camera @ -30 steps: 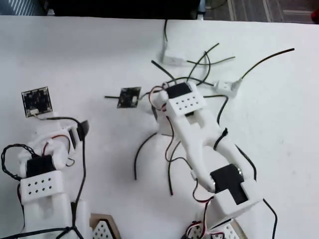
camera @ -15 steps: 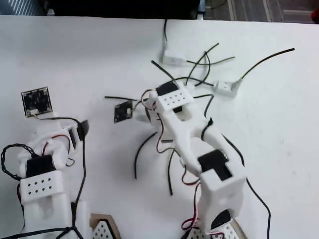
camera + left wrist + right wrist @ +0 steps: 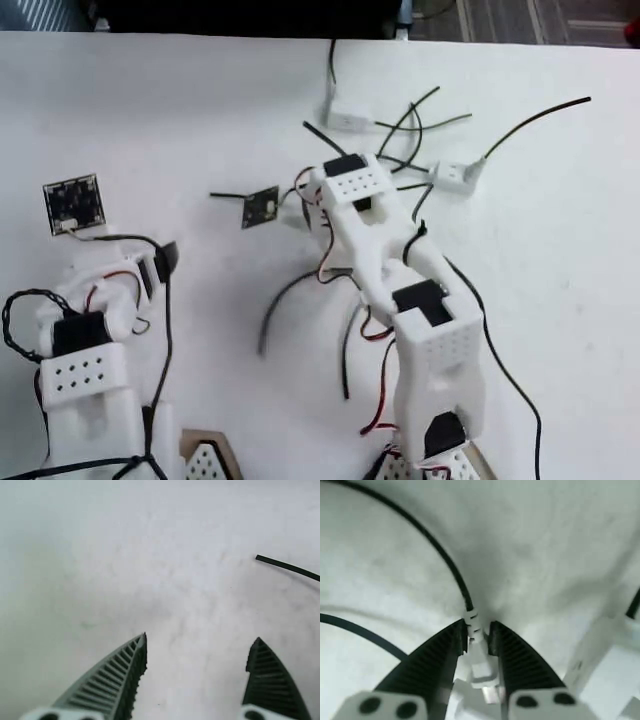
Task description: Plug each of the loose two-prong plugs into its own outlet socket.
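Over the white table [image 3: 545,540], the right end effector [image 3: 477,626] is clenched around a white plug [image 3: 481,670].

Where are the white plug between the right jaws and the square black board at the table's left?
white plug [image 3: 479,665], right wrist view, on its body.
square black board [image 3: 74,203], high view, on its middle.

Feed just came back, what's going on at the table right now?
The right gripper is shut on a small white plug with a thin black cable, near the middle of the white table. The left gripper is open over bare table, holding nothing. The plug is not in any socket yet.
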### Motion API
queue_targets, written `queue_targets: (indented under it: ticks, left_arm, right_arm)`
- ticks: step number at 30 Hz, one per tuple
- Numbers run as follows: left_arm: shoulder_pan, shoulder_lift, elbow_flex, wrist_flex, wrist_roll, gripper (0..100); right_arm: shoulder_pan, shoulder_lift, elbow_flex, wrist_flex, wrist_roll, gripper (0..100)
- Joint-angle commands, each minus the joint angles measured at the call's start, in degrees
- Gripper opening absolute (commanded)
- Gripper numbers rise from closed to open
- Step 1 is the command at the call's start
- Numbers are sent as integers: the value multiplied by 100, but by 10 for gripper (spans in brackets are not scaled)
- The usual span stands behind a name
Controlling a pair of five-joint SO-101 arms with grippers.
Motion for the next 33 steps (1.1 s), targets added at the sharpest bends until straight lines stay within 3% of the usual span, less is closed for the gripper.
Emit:
queue_targets:
  ticks: [1,11,18,25,28,33]
  left_arm:
    - [-22,-136,-18,-105,9,317]
    - [-22,-127,-18,-105,9,317]
    - [-22,-127,-18,-105,9,317]
    - [-22,-127,-18,-105,9,317]
    - [-22,-127,-18,-105,9,317]
    - [-13,-127,-18,-105,9,317]
  right_arm:
    - [57,-145,-158,145,-18,16]
    - [-611,-1218,-158,286,-2760,17]
    - [-1077,-1033,-26,-488,-4492,17]
    - [-1367,-207,-26,-505,-4686,50]
    - [-1393,22,-97,-198,-4686,118]
    - [-1376,75,-747,673,-4677,132]
